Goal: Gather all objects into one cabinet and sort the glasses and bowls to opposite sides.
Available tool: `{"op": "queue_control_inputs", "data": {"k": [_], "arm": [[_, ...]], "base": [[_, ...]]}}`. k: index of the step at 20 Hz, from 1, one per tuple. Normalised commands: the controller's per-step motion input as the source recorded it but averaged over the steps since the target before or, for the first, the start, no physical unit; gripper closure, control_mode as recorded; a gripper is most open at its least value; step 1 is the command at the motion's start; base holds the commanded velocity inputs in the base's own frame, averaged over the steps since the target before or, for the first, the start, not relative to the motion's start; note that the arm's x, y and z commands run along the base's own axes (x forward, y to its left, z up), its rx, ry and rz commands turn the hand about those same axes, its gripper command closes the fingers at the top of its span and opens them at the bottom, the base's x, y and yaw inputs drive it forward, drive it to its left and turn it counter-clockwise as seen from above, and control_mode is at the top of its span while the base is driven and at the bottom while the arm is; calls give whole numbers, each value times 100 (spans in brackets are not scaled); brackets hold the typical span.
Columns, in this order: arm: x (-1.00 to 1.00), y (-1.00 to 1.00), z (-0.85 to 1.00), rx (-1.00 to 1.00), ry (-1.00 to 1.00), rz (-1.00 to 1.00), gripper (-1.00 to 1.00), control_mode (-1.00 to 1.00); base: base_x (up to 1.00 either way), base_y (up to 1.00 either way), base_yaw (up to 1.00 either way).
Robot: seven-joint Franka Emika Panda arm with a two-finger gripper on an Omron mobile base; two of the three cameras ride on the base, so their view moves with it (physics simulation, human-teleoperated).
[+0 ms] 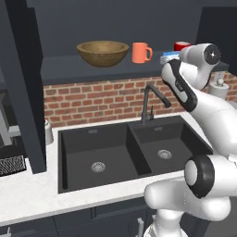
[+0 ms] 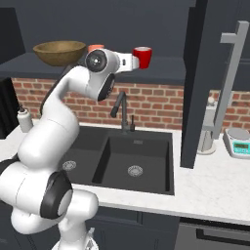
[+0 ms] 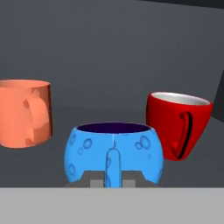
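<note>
Nearest the camera on the hand, the claw [image 3: 113, 177] was pinched shut on the handle of the blue mug [image 3: 114, 151] — one finger showed on either side of it, so I took the handle to be nipped between the two. The mug sat upright, mouth up, low on the shelf of the open cabinet [image 1: 92, 69], between the orange mug [image 3: 24, 113] and the red mug [image 3: 177, 124] and a little nearer than either. Both other mugs stood upright with their handles turned toward the hand. Farther along the shelf the wooden bowl [image 1: 102, 52] rested mouth up, just beside the orange mug — from the left base view, at the shelf's left. By my reckoning the gathering looked done: all four things were in the one cabinet. The sorting did too, since the blue mug sat among the mugs, apart from the wooden bowl.
</note>
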Motion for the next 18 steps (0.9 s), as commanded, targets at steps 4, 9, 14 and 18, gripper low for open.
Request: {"op": "queue_control_inputs", "data": {"k": [4, 9, 14, 18], "arm": [[58, 0, -63, 0, 0, 0, 100, -100], [33, 1, -69, 0, -1, 1, 100, -100], [20, 2, -57, 0, -1, 0, 100, -100], [34, 2, -24, 3, 0, 0, 100, -100]], "base": [[0, 0, 0], [0, 0, 0], [0, 0, 0], [0, 0, 0]]}}
